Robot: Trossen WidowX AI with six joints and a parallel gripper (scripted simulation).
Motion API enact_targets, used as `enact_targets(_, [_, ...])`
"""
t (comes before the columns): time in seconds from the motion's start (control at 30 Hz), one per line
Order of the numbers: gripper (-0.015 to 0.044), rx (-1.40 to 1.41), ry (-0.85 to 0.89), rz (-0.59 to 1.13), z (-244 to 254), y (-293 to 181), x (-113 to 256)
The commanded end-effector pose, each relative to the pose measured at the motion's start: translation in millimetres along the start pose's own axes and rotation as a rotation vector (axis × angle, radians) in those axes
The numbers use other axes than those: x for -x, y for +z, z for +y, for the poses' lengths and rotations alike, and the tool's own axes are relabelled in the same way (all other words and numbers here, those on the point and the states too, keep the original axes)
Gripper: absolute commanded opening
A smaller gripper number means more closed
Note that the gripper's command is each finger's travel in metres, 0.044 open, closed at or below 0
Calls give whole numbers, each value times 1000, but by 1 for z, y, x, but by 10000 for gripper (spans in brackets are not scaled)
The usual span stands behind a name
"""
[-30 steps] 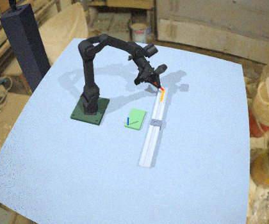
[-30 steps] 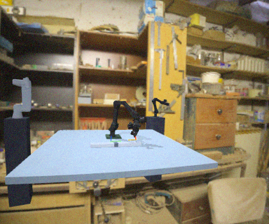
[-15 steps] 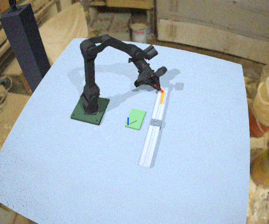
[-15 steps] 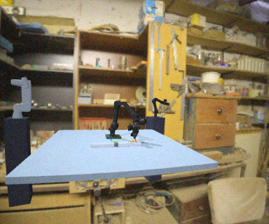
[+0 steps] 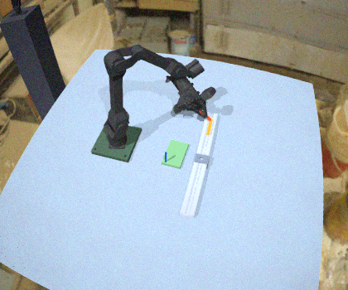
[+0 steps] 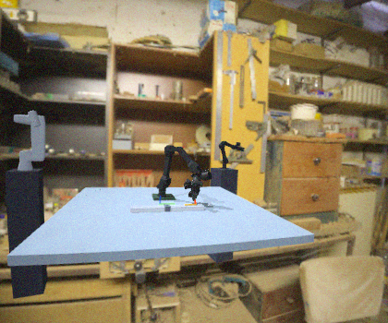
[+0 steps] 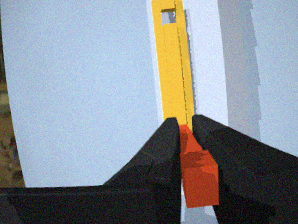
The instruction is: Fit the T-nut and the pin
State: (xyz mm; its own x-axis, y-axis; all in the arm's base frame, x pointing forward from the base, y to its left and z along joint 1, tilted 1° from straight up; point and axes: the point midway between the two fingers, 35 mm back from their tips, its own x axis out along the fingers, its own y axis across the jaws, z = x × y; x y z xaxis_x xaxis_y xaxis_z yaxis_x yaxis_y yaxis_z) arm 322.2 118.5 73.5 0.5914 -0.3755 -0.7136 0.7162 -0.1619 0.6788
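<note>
From the top view's left, we see the green base plate on the pale blue desk, with the black arm arching over to the right. Next we find the blue pin, slim and upright near a corner of the light green tray. Right of it lies the long, silvery-white rail, a fine slot line along it and the grey bracket across its middle.

Farther right, our pincer is clenched on the orange handle, a bright red-orange bar with a square-cut end. From it runs the brass T-nut: a narrow, straight-edged, warm yellow strip, pierced near its far end by a small square hole. We see it over the rail's far end, well apart from the bracket and pointing towards it. We cannot tell whether any of it sits beneath the slot's lips.
</note>
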Motion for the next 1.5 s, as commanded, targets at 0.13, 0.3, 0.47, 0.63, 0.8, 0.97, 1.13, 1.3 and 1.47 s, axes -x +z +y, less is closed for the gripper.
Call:
enact_targets(0.13, [-150, -5, 2, -3, 0, 0, 0])
enact_targets(0.3, [-150, -1, -8, -3, 1, 0, 0])
enact_targets(0.47, [-150, 3, -22, -4, 1, 0, -1])
enact_targets(0.63, [-150, 7, -36, -4, 1, 0, -1])
enact_targets(0.8, [-150, 11, -49, -4, 2, 0, -1])
enact_targets(0.97, [-150, 15, -62, -4, 2, 0, -1])
enact_targets(1.13, [-150, 19, -75, -4, 3, -1, -1])
enact_targets(1.3, [-150, 23, -89, -4, 3, -1, -1])
enact_targets(1.47, [-150, 27, -102, -4, 4, -1, -2])
